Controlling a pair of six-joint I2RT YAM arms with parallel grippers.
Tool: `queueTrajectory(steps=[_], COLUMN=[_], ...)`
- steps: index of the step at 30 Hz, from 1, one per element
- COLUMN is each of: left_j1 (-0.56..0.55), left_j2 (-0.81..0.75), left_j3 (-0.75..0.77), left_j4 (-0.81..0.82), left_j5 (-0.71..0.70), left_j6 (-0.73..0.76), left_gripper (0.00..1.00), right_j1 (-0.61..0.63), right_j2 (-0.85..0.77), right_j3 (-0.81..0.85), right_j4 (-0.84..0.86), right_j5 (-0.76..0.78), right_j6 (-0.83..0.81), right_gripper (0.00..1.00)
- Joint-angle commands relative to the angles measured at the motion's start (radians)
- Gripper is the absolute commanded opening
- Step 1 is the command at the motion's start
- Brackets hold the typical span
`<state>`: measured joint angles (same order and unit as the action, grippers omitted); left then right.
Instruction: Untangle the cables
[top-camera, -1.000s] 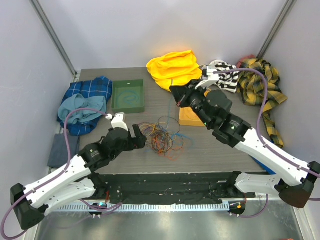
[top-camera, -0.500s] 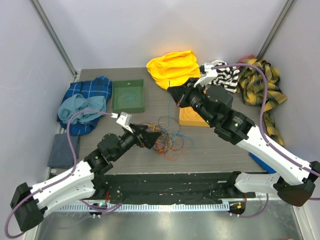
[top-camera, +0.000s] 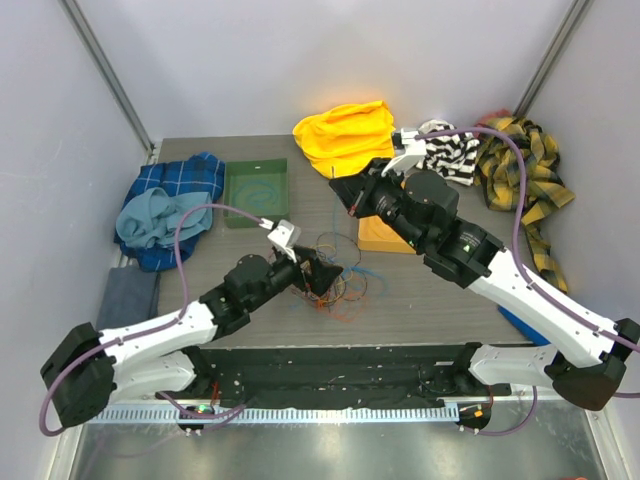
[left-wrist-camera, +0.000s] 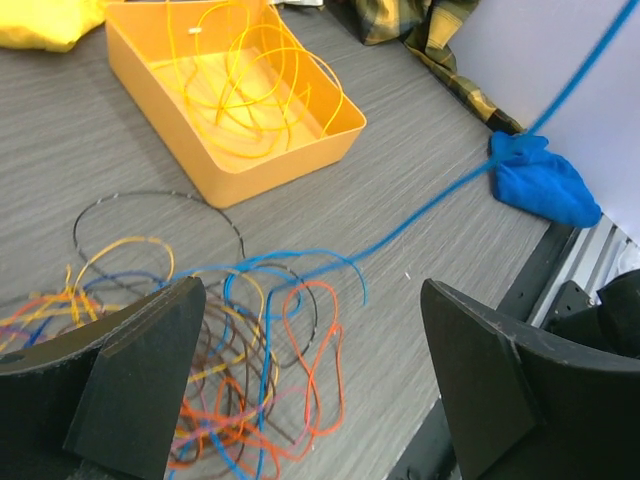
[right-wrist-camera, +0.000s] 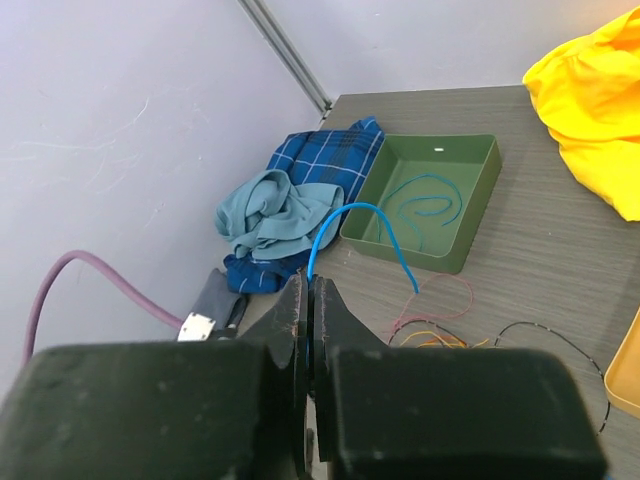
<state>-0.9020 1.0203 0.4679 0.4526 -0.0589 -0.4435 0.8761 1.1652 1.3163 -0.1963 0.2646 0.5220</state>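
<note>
The cables (top-camera: 335, 262) lie as a tangle of orange, yellow, blue and dark wires on the table's middle. My left gripper (top-camera: 322, 272) hangs open just above the tangle. In the left wrist view (left-wrist-camera: 310, 400) the loops (left-wrist-camera: 240, 360) lie between its spread fingers. My right gripper (top-camera: 340, 193) is raised behind the tangle. In the right wrist view (right-wrist-camera: 310, 300) it is shut on a blue cable (right-wrist-camera: 345, 215). That blue cable (left-wrist-camera: 450, 185) runs taut from the tangle up and to the right in the left wrist view.
An orange tray (top-camera: 372, 240) (left-wrist-camera: 330, 130) with yellow wires is right of the tangle. A green tray (top-camera: 256, 215) (right-wrist-camera: 480, 215) with teal wires is at its back left. Cloths lie around: blue plaid (top-camera: 185, 180), yellow (top-camera: 345, 135), striped (top-camera: 450, 155), plaid shirt (top-camera: 520, 170), grey (top-camera: 125, 300).
My left arm has swung forward and right, so its open gripper is now over the tangle. My right gripper has shifted slightly left, still holding the blue cable.
</note>
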Motion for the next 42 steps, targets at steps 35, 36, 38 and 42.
queueTrajectory(steps=[35,36,38,42], left_j1=[0.282,0.285,0.31,0.36], left_j2=[0.195,0.207,0.245,0.299], left_j3=[1.204,1.242,1.278,1.319], left_j4=[-0.91,-0.916,-0.936,-0.948], left_j5=[-0.251,-0.26,-0.262,-0.288], left_j6=[0.07,0.078,0.089,0.083], left_gripper=[0.0,0.0,0.0,0.0], right_j1=[0.006,0.006,0.006,0.006], right_j2=[-0.292,-0.297,-0.309,-0.335], right_j3=[-0.29,-0.298,-0.316,-0.339], right_j4=[-0.086,-0.088,-0.092,-0.1], right_j5=[0.101,0.099,0.097,0.099], right_j6=[0.07,0.073,0.079,0.076], right_gripper=[0.64,0.64,0.63,0.63])
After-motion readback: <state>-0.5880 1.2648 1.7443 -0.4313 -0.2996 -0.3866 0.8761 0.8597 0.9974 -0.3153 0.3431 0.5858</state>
